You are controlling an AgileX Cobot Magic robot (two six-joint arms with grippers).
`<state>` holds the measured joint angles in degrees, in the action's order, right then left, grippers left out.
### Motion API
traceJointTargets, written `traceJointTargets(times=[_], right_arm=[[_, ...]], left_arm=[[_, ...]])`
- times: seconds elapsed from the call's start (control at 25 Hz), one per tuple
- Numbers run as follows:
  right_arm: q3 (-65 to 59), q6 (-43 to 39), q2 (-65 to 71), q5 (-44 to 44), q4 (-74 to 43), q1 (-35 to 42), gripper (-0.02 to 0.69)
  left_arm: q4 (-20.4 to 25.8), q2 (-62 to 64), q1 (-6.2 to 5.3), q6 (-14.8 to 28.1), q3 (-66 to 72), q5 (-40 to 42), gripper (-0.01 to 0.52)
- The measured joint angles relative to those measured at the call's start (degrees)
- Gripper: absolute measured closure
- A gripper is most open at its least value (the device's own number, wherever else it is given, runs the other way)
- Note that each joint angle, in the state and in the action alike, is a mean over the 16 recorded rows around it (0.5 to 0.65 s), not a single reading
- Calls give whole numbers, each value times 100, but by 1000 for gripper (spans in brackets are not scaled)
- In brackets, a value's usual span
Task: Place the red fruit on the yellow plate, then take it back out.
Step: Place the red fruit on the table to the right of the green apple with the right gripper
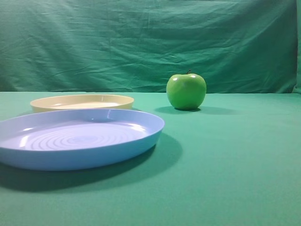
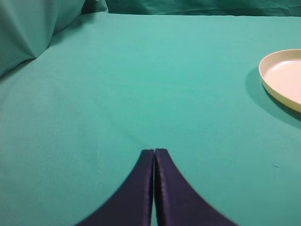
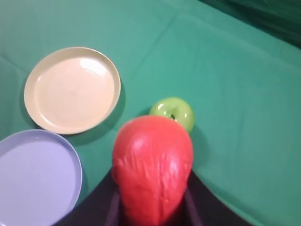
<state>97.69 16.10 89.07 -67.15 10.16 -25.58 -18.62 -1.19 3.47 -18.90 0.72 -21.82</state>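
The right end effector (image 3: pixel 153 207) is clamped on the rounded smooth red fruit (image 3: pixel 153 172), held high above the green-clothed table (image 1: pixel 225 165); the shallow pale-yellow plastic plate (image 3: pixel 71 89) lies bare, so placement and retrieval both remain; the left end effector (image 2: pixel 154 155) rests with fingers together, holding nothing.

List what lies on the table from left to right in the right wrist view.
Blue plate → yellow plate → red fruit held in the right gripper; the green apple overlaps it behind.
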Motion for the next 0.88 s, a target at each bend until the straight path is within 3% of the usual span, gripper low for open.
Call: traceJointTargets(times=[0.52, 0.88], right_arm=[[-4330, -287, -1674, 2071, -93, 248, 477], [-5888, -322, -1319, 3485, -102, 264, 473]], left_arm=[[0, 0, 0, 0, 0, 0, 514], [0, 0, 0, 0, 0, 0, 514]])
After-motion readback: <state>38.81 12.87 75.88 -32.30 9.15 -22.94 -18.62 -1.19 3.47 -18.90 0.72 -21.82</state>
